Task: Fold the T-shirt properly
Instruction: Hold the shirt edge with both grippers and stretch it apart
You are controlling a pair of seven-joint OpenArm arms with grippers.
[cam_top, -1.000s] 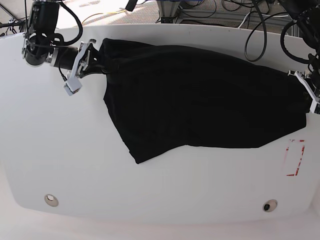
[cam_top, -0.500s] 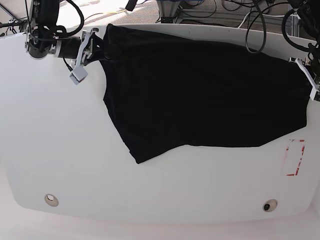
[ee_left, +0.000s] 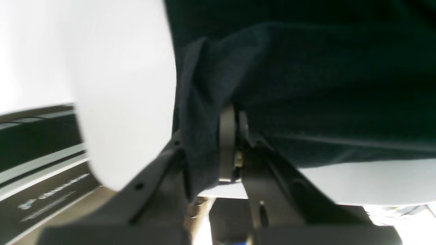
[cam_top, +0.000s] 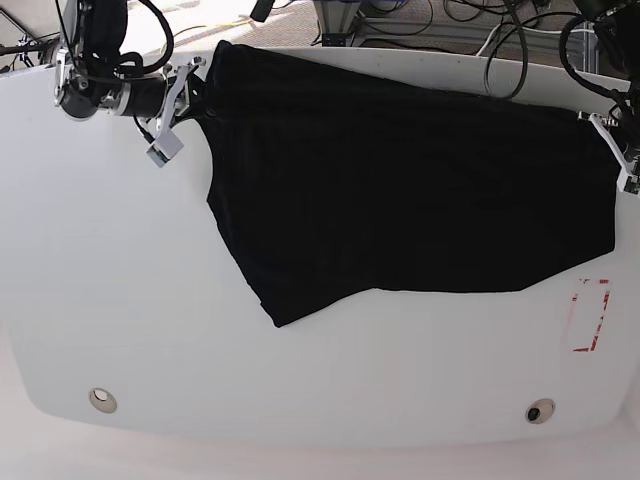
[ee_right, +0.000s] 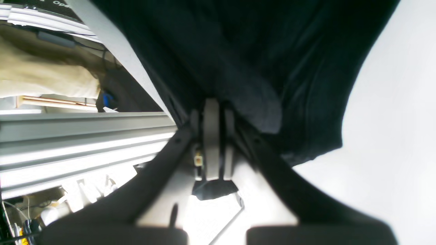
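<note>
The big black cloth T-shirt (cam_top: 400, 180) is spread on the white round-edged bench (cam_top: 120, 300), its long side running from one arm to the other. Only plain black cloth is seen. The right fingers (cam_top: 195, 95) are shut tight on one far corner of the T-shirt, and the left fingers (cam_top: 612, 150) are shut tight on the other end. The T-shirt lies between both arms, equally near to each. Both arms are held up and sideways, so the far edge is pulled straight between them. A pointed flap hangs toward the near edge of the bench.
</note>
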